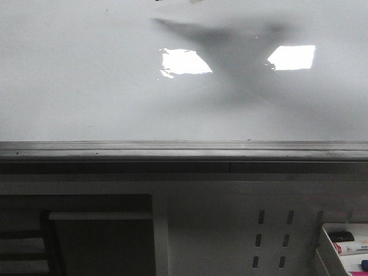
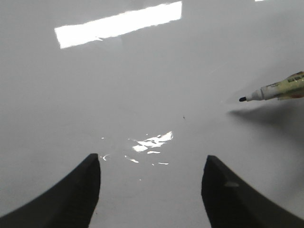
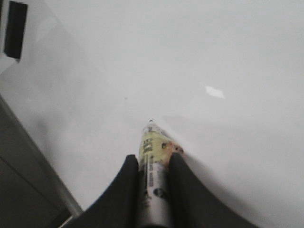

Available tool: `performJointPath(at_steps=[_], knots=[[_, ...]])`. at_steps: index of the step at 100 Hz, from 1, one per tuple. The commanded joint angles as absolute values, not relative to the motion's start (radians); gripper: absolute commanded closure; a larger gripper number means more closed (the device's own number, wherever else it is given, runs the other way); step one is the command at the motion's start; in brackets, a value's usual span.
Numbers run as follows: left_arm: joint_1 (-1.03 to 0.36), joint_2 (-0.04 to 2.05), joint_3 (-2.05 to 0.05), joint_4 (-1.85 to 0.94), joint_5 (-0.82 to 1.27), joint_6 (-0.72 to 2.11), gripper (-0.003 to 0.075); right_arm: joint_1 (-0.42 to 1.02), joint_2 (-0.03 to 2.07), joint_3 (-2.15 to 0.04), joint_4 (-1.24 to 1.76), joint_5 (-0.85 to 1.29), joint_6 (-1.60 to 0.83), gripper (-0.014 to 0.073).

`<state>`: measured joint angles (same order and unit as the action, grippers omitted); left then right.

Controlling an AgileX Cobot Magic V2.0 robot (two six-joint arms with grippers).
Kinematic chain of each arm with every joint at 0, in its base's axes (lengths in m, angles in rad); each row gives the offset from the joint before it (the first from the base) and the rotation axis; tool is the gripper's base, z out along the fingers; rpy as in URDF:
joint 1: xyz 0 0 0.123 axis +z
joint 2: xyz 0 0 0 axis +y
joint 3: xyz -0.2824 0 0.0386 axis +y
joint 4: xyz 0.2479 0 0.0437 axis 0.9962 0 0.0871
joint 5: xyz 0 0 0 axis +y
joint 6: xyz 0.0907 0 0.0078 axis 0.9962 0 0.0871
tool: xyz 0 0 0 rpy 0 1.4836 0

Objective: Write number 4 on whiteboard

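Observation:
The whiteboard (image 1: 86, 86) fills the upper front view, glossy white with a grey edge rail (image 1: 184, 150) along its near side. No number 4 shows on it; the surface is blank in every view. My right gripper (image 3: 153, 164) is shut on a marker (image 3: 153, 161) with a yellowish label, its black tip pointing at the board. The same marker (image 2: 275, 90) shows in the left wrist view, tip just above the whiteboard (image 2: 142, 71). My left gripper (image 2: 152, 164) is open and empty over the board. Neither gripper shows in the front view, only arm shadows.
A grey perforated panel (image 1: 270, 236) with slots lies below the rail. A white tray (image 1: 345, 250) with markers sits at the bottom right. A dark opening (image 1: 98, 241) is at the lower left. Ceiling lights reflect on the board (image 1: 184, 61).

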<state>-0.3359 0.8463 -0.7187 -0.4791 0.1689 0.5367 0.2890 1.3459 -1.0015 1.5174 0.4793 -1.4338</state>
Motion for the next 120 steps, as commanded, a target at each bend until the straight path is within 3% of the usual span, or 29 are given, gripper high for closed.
performJointPath(at_steps=[1,26,47,80,97,120], knots=[[-0.332,0.836,-0.745,-0.497,0.094,0.528,0.0290,0.291,1.332,-1.038,1.553,0.432,-1.454,0.0645],[-0.332,0.836,-0.745,-0.497,0.075,0.528,0.0290,0.305,1.414,-1.038,1.524,0.522,-1.430,0.0644],[-0.332,0.836,-0.745,-0.497,0.075,0.528,0.0290,0.382,1.442,-1.033,1.378,0.461,-1.331,0.0644],[-0.332,0.836,-0.745,-0.497,0.075,0.528,0.0290,0.352,1.248,-0.885,1.376,0.223,-1.300,0.0644],[-0.332,0.836,-0.745,-0.497,0.075,0.528,0.0290,0.313,1.143,-0.822,1.380,0.276,-1.298,0.0644],[-0.332,0.836,-0.745,-0.497,0.073,0.528,0.0290,0.327,1.181,-0.913,1.382,0.358,-1.299,0.0644]])
